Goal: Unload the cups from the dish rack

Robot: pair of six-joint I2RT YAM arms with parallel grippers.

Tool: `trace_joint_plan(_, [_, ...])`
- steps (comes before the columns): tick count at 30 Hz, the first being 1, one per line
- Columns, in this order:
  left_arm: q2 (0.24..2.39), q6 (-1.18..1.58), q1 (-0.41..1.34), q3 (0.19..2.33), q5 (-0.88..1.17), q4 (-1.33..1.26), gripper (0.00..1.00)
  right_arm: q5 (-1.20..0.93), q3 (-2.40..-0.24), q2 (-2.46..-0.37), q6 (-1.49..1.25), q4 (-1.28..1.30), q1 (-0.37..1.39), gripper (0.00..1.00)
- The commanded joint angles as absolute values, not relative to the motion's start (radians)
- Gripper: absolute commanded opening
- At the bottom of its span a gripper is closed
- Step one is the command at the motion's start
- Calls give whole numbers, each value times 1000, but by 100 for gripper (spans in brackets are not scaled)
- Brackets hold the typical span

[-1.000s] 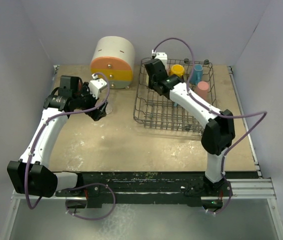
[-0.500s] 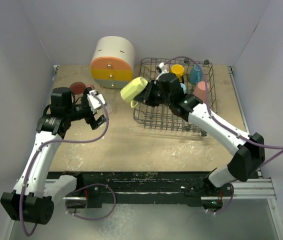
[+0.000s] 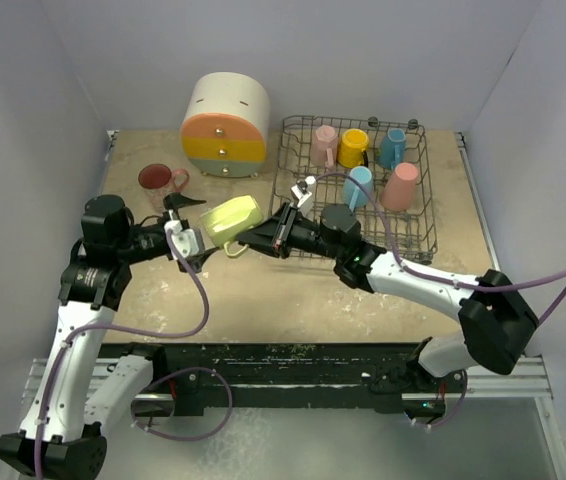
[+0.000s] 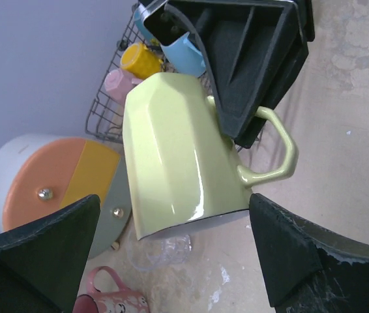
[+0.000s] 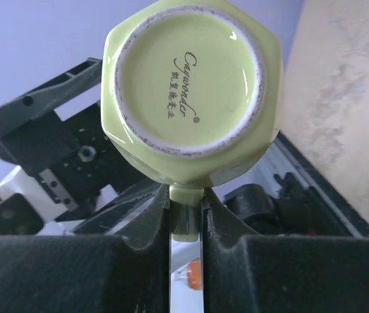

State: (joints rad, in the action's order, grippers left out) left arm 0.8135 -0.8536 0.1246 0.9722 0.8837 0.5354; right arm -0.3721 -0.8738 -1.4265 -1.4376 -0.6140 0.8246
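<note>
Green cup point(image 3: 229, 219) in right gripper point(image 3: 246, 241), left gripper point(image 3: 193, 232) directly ahead; cabinet point(image 3: 225, 125) beyond.

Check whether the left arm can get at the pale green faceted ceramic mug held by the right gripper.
Probably yes. The left gripper is wide open with its fingers either side of the mug, nothing between; the right gripper pinches only the handle, leaving the body free.
</note>
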Motion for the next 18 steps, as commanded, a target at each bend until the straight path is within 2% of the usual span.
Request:
trace_joint_plan(1, [772,-955,124,1005,971,554,96,-406,-868,-1384,-1589,-1039,862,0])
trace_joint_plan(7, [776,-1040,124,1060,974,634,88,-373,-804,-1359,-1655,-1140,888,0])
trace_joint_plan(12, [761,-1099,124,1055,961,654,88,-367,-778,-1315,-1662,-1150,897,0])
trace_joint_plan(18, [756,-1195,124,1059,923,693,89,-348,-748,-1236,-1617,-1043,897,0])
